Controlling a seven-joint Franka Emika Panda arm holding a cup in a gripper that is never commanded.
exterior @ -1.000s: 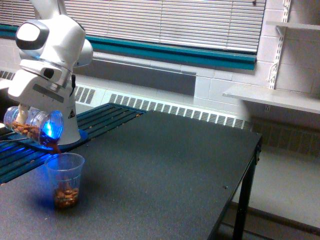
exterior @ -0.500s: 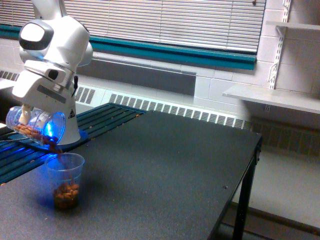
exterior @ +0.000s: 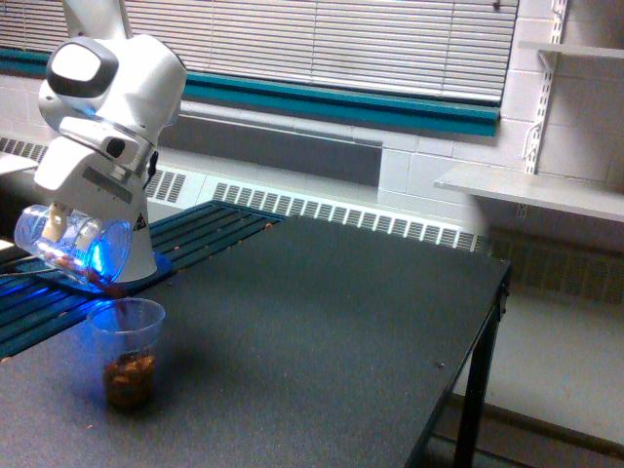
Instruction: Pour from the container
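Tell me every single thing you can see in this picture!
container: one, clear with brown bits, tipped over the cup, held by the gripper
receiving cup: one, clear, brown bits at the bottom, upright on the table
table: one, black, centre
slatted rack: one, dark with teal, under the robot's base
window blinds: one set, white, top
radiator grille: one, white, along the wall
shelves: two, white, the exterior view's right
gripper: one, white, shut on the container
robot arm: one, white, the exterior view's left
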